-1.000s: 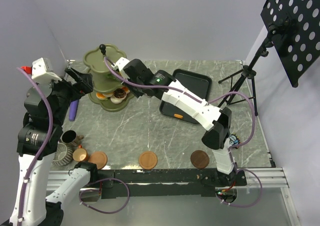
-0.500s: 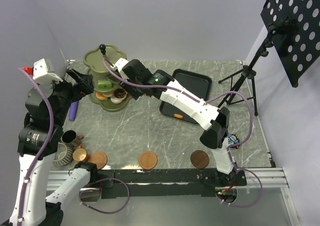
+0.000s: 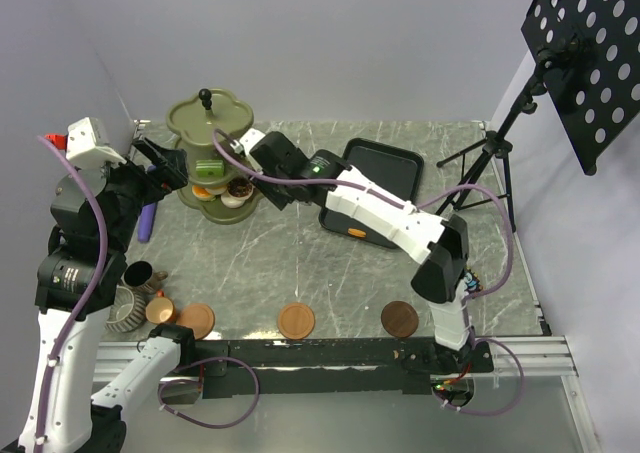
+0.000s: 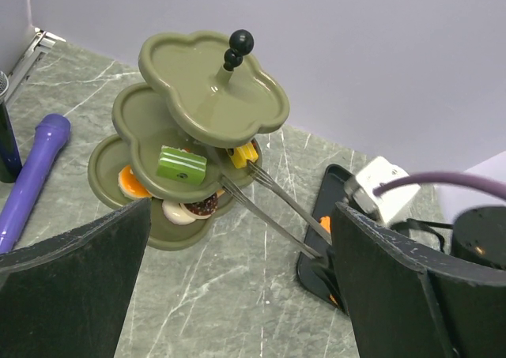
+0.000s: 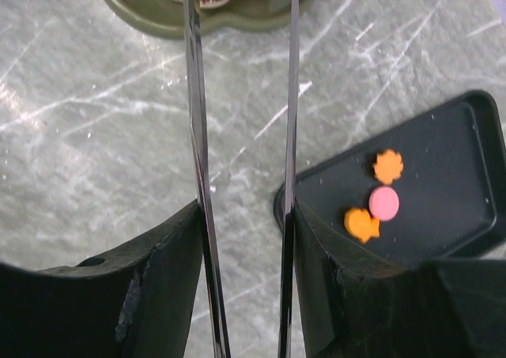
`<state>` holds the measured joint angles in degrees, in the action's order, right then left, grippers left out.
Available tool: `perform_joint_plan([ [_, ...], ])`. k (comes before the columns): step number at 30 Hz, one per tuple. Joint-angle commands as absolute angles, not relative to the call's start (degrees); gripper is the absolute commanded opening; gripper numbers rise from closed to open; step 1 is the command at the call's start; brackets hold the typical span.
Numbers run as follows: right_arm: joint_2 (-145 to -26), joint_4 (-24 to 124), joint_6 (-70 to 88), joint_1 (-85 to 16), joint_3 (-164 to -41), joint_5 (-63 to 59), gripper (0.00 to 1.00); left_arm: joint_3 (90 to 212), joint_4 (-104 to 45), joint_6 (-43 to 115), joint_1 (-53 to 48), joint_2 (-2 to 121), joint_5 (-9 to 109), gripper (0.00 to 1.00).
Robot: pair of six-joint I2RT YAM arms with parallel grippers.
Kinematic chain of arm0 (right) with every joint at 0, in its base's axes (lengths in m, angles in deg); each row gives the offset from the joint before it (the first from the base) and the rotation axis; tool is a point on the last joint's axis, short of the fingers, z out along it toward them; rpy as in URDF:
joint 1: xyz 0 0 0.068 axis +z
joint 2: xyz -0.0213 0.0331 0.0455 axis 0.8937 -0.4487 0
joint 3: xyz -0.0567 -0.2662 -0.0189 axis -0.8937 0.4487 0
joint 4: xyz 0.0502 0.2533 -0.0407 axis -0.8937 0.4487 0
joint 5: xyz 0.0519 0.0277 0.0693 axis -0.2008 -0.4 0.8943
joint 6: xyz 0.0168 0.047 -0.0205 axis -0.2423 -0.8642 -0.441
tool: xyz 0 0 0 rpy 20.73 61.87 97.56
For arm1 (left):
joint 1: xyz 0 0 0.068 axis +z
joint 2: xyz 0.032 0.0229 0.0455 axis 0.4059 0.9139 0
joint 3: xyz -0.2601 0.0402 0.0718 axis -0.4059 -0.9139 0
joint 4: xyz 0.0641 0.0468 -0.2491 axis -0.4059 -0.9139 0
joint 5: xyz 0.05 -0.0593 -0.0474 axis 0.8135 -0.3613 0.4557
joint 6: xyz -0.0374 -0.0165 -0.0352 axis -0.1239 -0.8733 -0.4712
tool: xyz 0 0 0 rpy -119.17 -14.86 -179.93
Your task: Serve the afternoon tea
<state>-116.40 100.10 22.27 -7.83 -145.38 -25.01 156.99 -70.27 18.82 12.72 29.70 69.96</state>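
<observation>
The olive-green three-tier stand point(image 3: 207, 123) stands at the back left. Its lower tiers hold a green pastry point(image 4: 181, 164), a yellow-orange one point(image 4: 243, 154), an orange one point(image 4: 130, 182) and a brown one point(image 4: 202, 205). My right gripper point(image 5: 243, 216) is part open on the metal tongs point(image 5: 195, 137). The tongs' arms are spread and their tips lie at the stand's middle tier beside the yellow-orange pastry. My left gripper point(image 4: 241, 216) hangs open left of the stand, holding nothing. Two orange pastries point(image 5: 387, 167) and a pink one point(image 5: 384, 203) lie on the black tray point(image 5: 451, 176).
A striped grey cup point(image 3: 125, 311), a copper cup point(image 3: 159, 310) and a dark cup point(image 3: 140, 275) cluster at the front left. Three brown saucers point(image 3: 296, 321) line the near edge. A purple object point(image 4: 35, 160) lies left of the stand. A tripod point(image 3: 490, 153) stands at the right.
My right arm has drawn back a little from the stand toward the right, and the tongs' arms stand wider apart than a second ago. The left arm has hardly moved.
</observation>
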Motion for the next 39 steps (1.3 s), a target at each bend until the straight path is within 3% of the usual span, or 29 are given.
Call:
perform_joint_plan([
  [1,-105.38,97.98,20.01,-6.30,-142.14,-28.57,0.53,157.19,-68.33,19.10,12.52,29.66,70.87,1.00],
  [9,-94.91,100.79,15.71,-7.00,-131.86,-32.70,0.52,156.84,-67.89,18.39,12.61,30.37,70.35,1.00],
  [16,-85.07,96.41,10.08,-18.50,-107.44,-27.80,0.52,156.67,-67.80,18.04,12.43,30.54,69.55,1.00],
  [21,-83.39,90.96,12.44,-24.40,-97.58,-24.28,0.52,156.75,-68.15,18.22,11.99,30.46,69.99,1.00],
  [39,-96.74,81.54,18.86,-31.61,-99.58,-24.88,0.52,158.16,-70.09,18.04,11.20,30.46,71.40,1.00],
])
